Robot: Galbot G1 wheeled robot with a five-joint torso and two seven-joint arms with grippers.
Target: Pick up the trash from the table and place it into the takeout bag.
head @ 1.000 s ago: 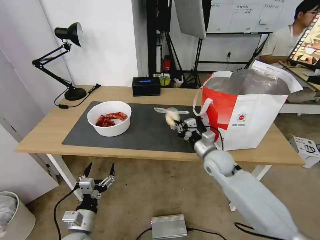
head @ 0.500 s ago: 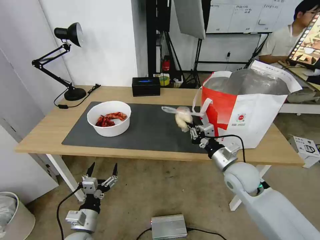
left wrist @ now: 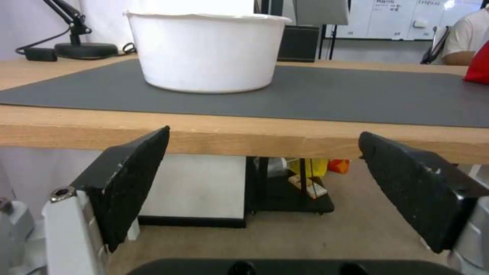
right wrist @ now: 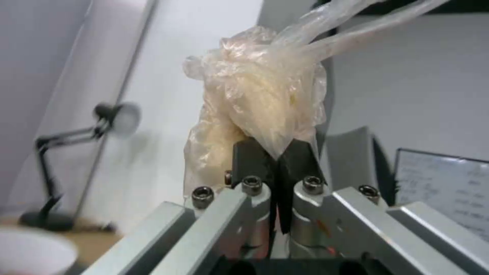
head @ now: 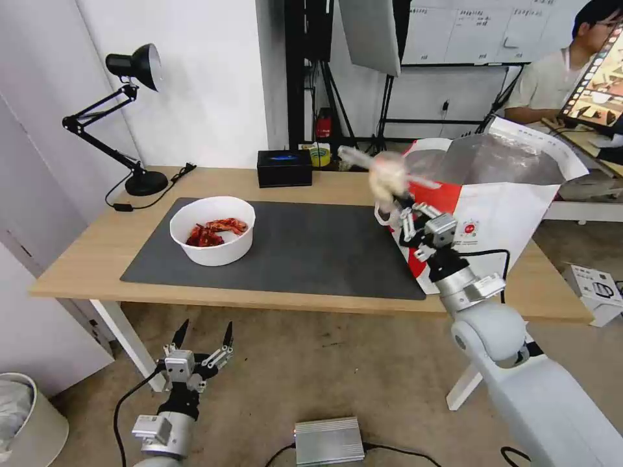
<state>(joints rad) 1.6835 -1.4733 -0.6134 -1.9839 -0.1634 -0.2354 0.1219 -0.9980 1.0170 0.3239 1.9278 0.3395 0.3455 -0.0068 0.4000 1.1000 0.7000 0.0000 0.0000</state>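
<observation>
My right gripper (head: 397, 206) is raised beside the takeout bag's (head: 513, 214) near left corner, shut on the knotted clear bag around a pale ball (head: 387, 174). The right wrist view shows that bag (right wrist: 262, 103) pinched between the closed fingertips (right wrist: 255, 156). The takeout bag stands open at the table's (head: 91, 253) right end, silver lining showing. A white bowl of red scraps (head: 213, 229) sits on the dark mat (head: 305, 253), also close ahead as the bowl (left wrist: 206, 51) in the left wrist view. My left gripper (head: 202, 334) hangs open below the table's front edge.
A black tissue box (head: 284, 167) stands at the table's back edge and a black desk lamp (head: 133, 123) at the back left. A grey power brick (head: 328, 441) lies on the floor; a white bin (head: 26, 421) stands at lower left.
My right gripper has lifted the knotted bag from low over the mat up and to the right, to the height of the takeout bag's rim. The left arm has barely shifted.
</observation>
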